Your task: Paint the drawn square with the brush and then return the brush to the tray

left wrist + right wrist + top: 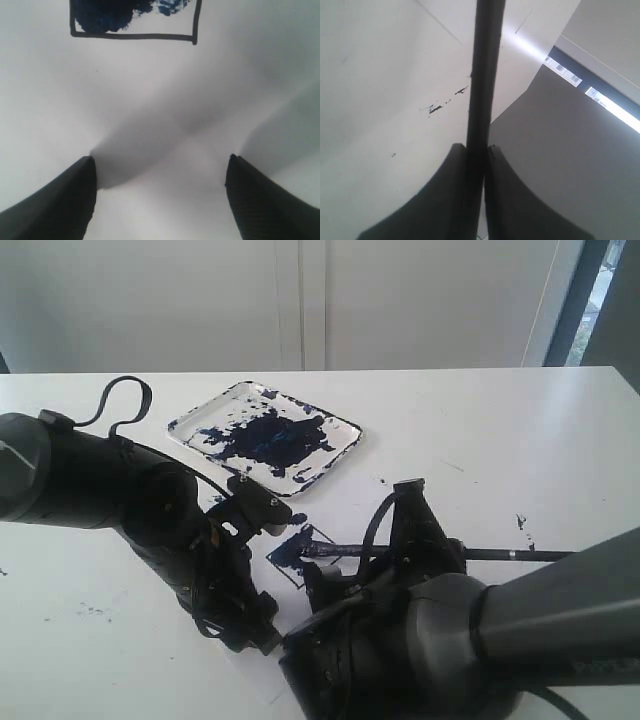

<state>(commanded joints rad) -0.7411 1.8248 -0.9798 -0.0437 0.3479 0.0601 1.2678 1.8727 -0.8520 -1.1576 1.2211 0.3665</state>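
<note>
Jaws clamped, the right gripper (pixel 476 147) holds the long thin black brush (pixel 482 75) low, tip at the black-outlined, part-blue square (pixel 132 20); the left gripper (pixel 160 162), jaws apart, seemingly steadies the white paper (pixel 160 100).

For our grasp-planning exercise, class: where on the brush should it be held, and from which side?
Grip the brush on its bare shaft, well back from the paint-dark tip at the drawn square. Probably come from above, closing across it, since the stick is thin and lies nearly flat. The right tool is shut on that shaft.
</note>
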